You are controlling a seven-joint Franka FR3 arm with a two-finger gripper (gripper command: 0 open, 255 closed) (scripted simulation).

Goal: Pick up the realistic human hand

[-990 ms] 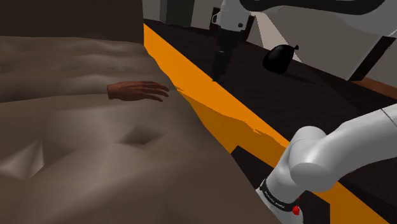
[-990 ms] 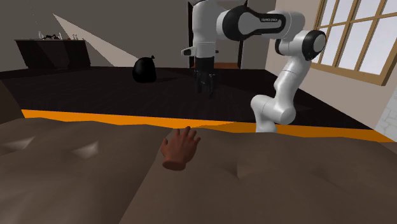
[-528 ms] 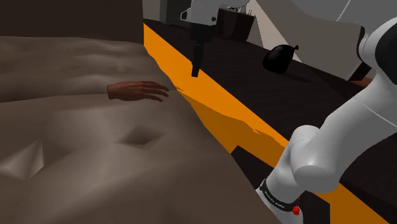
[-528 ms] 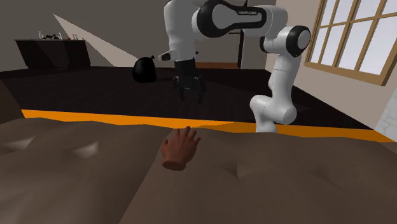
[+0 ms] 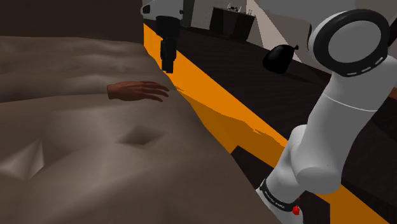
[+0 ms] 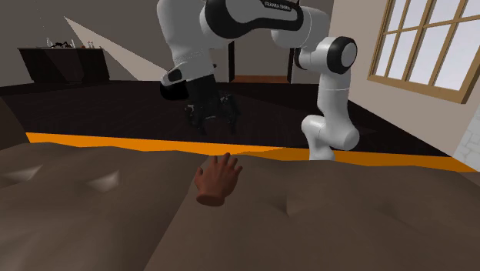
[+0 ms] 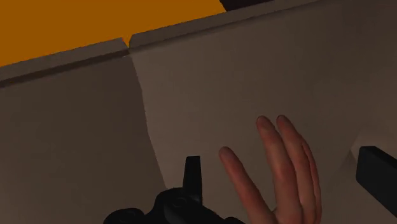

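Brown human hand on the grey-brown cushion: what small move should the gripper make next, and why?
Probably lower while moving further in toward the palm, with the jaws open. In the shoulder view the black gripper hangs above the fingertips of the brown human hand, clearly apart from it. In the wrist view its open fingers straddle the hand's fingers without touching.

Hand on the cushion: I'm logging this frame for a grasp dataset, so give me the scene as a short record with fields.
target: brown hand, lying flat on the cushion, pointing toward the orange strip
tool: black pincer, pointing down, above the hand's outer end
pincer state: open
contact: none; hand not held
background: black bag on the dark floor
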